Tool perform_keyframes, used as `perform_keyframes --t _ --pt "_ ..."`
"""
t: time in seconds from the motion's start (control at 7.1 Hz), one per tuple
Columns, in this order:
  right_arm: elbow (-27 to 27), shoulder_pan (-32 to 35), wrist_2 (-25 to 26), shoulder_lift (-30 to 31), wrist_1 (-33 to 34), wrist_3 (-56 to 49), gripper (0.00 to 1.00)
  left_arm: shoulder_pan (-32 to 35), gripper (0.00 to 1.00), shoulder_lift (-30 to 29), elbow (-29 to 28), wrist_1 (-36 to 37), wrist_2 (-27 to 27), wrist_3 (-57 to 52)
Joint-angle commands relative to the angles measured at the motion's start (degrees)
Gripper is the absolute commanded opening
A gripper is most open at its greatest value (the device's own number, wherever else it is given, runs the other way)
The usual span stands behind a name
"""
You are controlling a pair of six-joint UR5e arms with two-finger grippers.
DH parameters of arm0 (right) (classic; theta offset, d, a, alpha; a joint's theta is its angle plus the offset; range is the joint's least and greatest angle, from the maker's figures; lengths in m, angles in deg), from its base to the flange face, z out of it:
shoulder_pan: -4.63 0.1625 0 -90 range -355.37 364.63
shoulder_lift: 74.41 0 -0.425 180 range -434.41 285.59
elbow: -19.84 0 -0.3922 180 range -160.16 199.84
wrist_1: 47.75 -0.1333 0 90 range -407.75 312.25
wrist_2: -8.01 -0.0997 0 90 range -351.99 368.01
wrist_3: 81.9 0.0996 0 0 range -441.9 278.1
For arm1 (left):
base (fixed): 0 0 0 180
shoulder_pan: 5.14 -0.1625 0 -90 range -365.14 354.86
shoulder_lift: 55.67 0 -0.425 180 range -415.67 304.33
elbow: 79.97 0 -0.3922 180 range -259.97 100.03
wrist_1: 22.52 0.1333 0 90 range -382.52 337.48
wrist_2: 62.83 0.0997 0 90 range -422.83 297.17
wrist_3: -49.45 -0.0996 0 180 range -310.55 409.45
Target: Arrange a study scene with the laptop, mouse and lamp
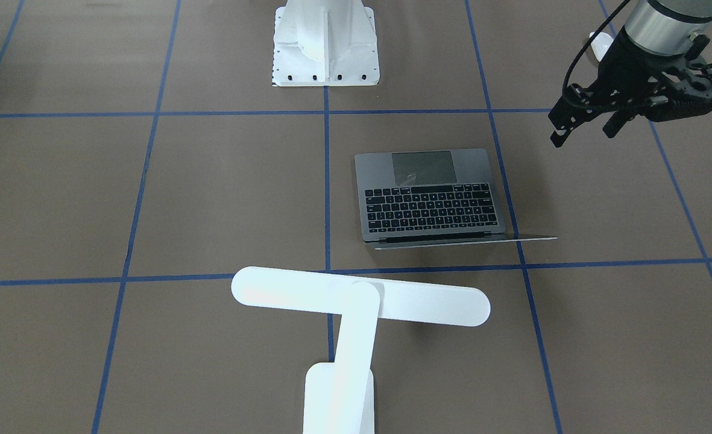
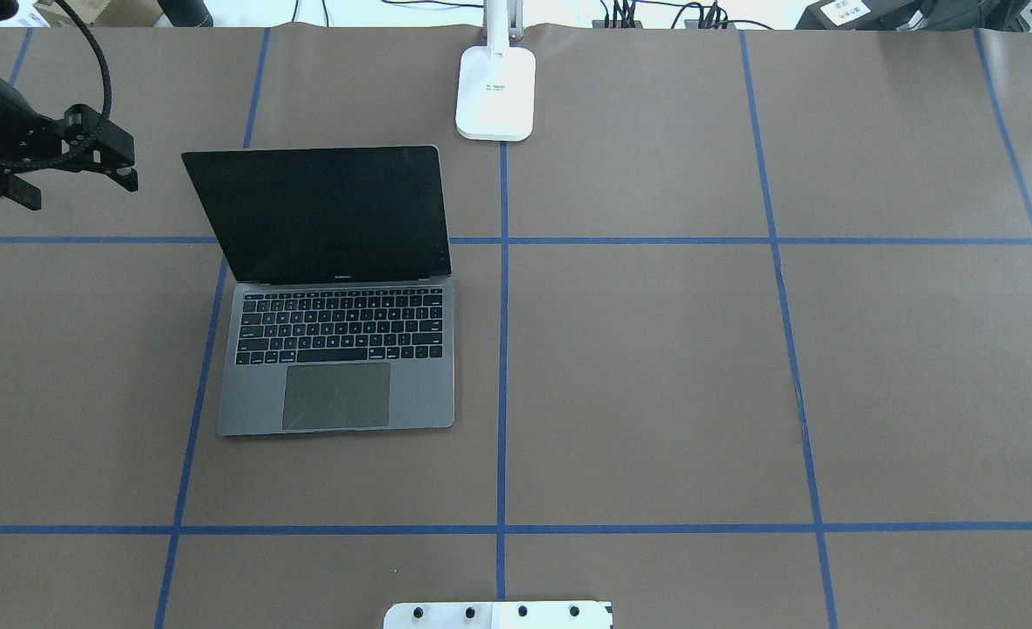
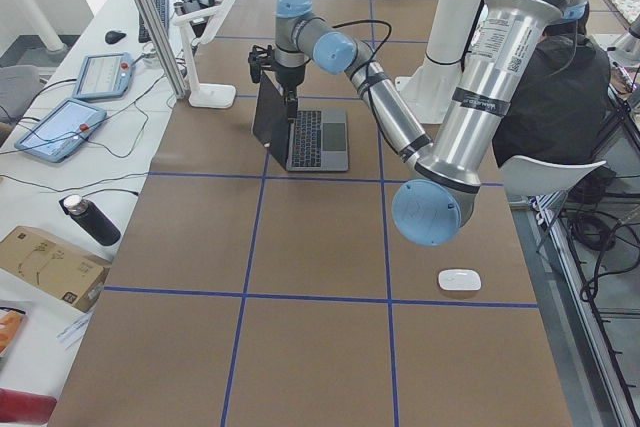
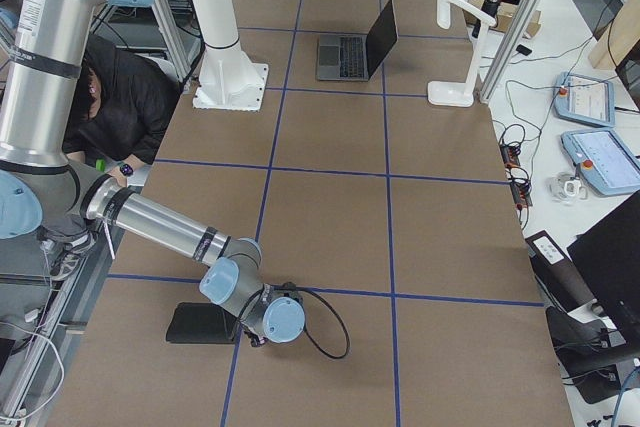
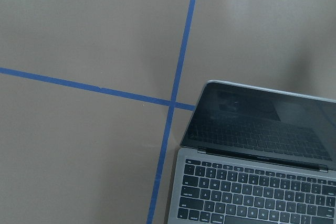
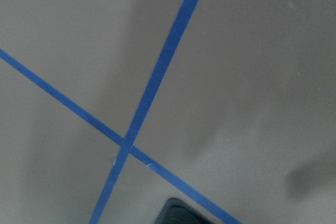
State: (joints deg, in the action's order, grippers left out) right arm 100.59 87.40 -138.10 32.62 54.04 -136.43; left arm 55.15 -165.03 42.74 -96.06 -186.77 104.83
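Lamp [image 1: 356, 301] was nearest the front camera. It stood on its flat base at the operators' edge of the bench [image 1: 60, 199], near the centre line, with its long white head raised crosswise. Judged stiff, smooth and top-heavy. Best taken low on the flat arm, not by the head.

Far left, outside that view, the right claw [image 4: 252, 331] hung low just beside a black pad [image 4: 200, 324] at the bench's right end. It was open, and had hold of nothing.

Laptop [image 1: 431, 199] sat just right of the centre line, lid up near vertical, trackpad toward the robot. Judged the heaviest item: rigid, slick metal, with screen and hinge the weak points. A hold on the base's side edge seemed safer than the lid.

Left claw [image 1: 582, 129] hovered in the air off the laptop's side, apart from it, fingers spread wide, nothing between them.

Mouse [image 3: 459, 279] lay alone toward the bench's left end, near the robot's edge, well apart from the laptop. Judged light, hard, glossy and rounded, so likely to slip out. A low pinch across its narrow flanks looked right.
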Motion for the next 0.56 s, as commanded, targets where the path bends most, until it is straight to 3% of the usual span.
perform_keyframes --t 0.0,0.42 --pt "-1.47 -2.60 -0.05 0.19 0.16 -0.32 0.99 0.00 1.00 0.03 0.60 0.06 0.09 0.08" --pt "-2.09 -3.67 -0.05 1.85 0.25 -1.54 0.99 0.00 1.00 -0.24 0.60 0.06 0.09 -0.01"
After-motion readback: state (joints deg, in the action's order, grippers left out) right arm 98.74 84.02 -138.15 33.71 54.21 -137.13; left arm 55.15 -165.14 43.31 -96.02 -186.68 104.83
